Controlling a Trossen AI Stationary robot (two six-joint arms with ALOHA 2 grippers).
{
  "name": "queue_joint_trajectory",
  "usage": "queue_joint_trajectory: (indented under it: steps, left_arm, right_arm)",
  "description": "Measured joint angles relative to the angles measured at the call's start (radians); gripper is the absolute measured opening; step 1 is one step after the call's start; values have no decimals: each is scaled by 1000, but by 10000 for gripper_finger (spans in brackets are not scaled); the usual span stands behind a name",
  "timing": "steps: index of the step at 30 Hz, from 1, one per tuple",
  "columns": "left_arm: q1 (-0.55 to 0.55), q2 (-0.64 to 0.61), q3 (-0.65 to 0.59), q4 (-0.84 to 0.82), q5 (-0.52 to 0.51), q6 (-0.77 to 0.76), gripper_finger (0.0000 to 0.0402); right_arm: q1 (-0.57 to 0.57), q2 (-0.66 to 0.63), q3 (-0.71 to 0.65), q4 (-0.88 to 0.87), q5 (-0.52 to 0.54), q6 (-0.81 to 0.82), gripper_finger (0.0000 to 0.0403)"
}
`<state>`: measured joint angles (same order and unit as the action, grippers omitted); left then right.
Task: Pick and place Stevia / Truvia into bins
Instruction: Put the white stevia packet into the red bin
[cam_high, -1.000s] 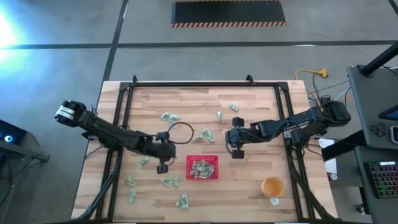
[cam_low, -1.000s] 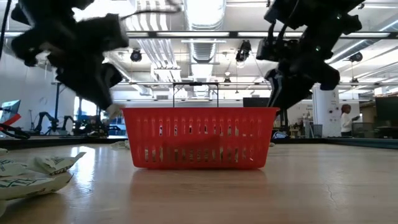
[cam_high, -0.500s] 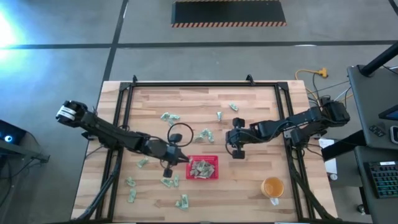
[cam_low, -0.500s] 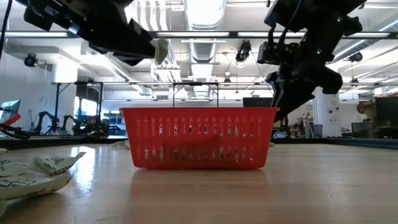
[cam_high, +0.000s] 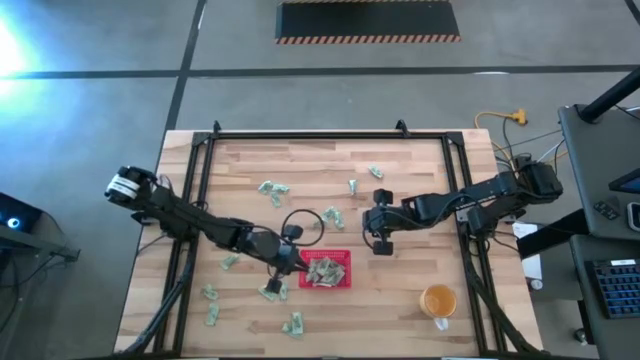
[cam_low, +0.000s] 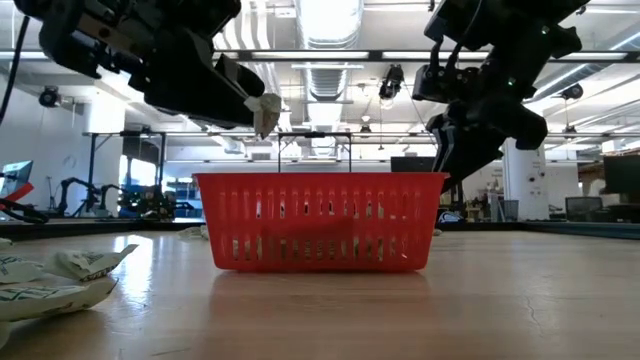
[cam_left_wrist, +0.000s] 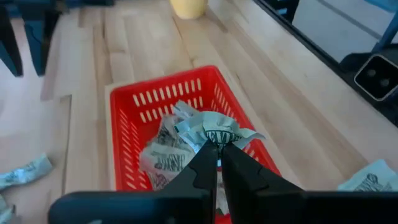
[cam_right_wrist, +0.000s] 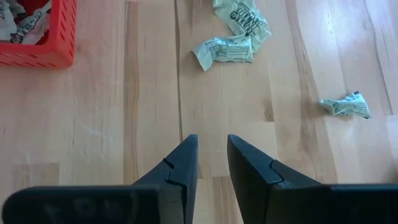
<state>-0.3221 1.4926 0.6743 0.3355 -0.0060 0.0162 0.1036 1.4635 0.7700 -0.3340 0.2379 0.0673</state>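
Observation:
The red tray sits at the table's middle front with several pale green and white sachets lying in it. My left gripper hangs over the tray's left wall, shut on one crumpled sachet. More sachets lie flat on the wood: a group left of the tray and a group behind it. My right gripper hovers behind the tray's right side, open, with bare wood between its fingers. My left gripper pinches the crumpled sachet by its near edge between its two fingers. Only the fingers' free ends are on it. They come slanting down from the table's left. The sachet sticks out past the tips, lifted clear above the tray.
A round orange cup stands at the front right. A black metal frame runs along the table's left, far and right sides. Loose sachets lie ahead of my right gripper, and one lies apart.
My left gripper has carried the sachet toward the table's right edge, up to the red tray's left wall. It has risen and tipped from pointing steeply down to a shallower slant, staying shut on the sachet.

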Motion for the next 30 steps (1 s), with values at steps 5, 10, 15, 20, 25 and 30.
queue_joint_trajectory:
  steps: [5,10,15,20,25,30]
  left_arm:
    - [1,0,0,-2,-1,3,2]
    - [1,0,0,-3,-1,25,2]
    - [1,0,-1,-3,-7,26,32]
    - [1,0,-4,-3,-28,25,93]
    - [2,-1,-4,-7,-29,24,141]
    - [1,-23,-5,-69,-38,16,159]
  right_arm:
    - [0,0,0,2,0,-14,68]
    - [0,0,0,4,0,-15,73]
    - [0,0,0,24,0,-24,80]
    - [0,0,-8,97,56,-44,87]
    - [-33,0,-46,241,259,14,96]
    - [-146,0,-78,344,286,167,105]
